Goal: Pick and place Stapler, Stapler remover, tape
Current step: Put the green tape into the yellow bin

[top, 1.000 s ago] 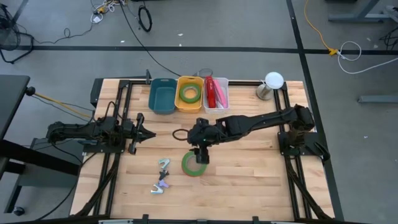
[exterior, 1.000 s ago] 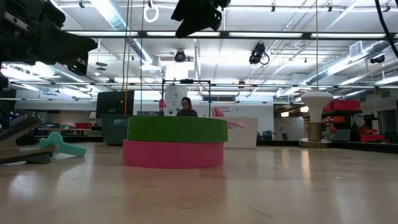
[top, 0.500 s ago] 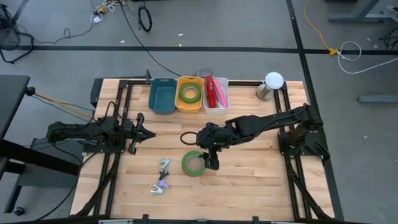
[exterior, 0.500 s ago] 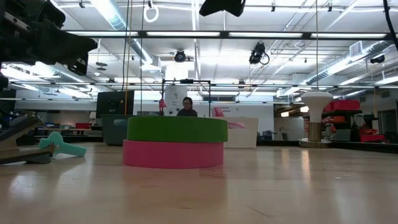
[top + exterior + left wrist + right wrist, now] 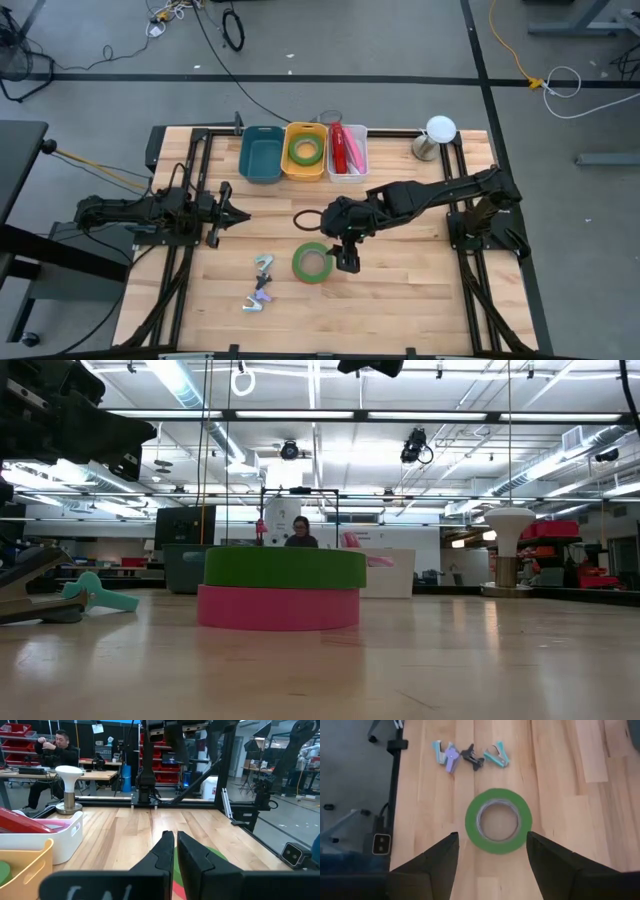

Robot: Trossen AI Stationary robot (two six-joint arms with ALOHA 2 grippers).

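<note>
Since a second ago our right gripper (image 5: 346, 258) has slid from above the green tape (image 5: 311, 262) toward the frame's right, now just beside the roll's right edge, and has climbed out of the low view's top. The roll lies flat just below centre frame, green on a pink layer.

At upper centre, the yellow bin (image 5: 305, 163) already holds one green roll and the white bin (image 5: 348, 163) something red; the teal bin (image 5: 261, 155) looks empty. We judge the task part done: this tape and the small staple removers (image 5: 264, 265) at lower left remain.

Right fingers (image 5: 437, 860) stand wide apart, holding nothing. Our left gripper (image 5: 238, 215) waits at left, fingers together.
</note>
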